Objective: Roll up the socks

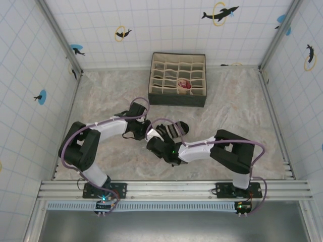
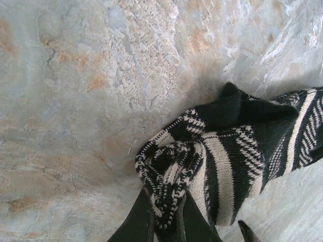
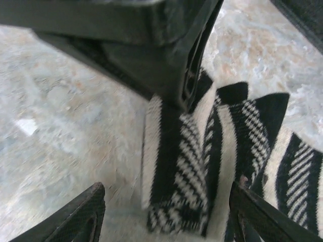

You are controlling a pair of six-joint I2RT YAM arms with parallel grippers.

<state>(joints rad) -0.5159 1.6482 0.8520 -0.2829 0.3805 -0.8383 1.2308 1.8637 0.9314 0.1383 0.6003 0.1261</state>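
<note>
Table (image 1: pixel 242 131) (marbled) carries a box (image 1: pixel 176 100) at the back. Left arm (image 1: pixel 108 126) and right arm (image 1: pixel 202 148) fold inward over the striped sock (image 2: pixel 227 151) mid-table; left tool (image 2: pixel 164 204) clamped on its bunched end, right tool (image 3: pixel 165 191) spread apart astride it.

Left claw (image 2: pixel 164 204) tight, right claw (image 3: pixel 166 194) wide

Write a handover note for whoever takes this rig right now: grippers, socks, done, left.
Left gripper: shut on the striped sock, pinching its bunched end.
Right gripper: open, fingers either side of the sock's flat part.
Box: a reddish bundle sits in one cell, probably the other sock, rolled.
Done: that one, apparently.
Left: roll the striped sock; only one end is gathered so far.
</note>
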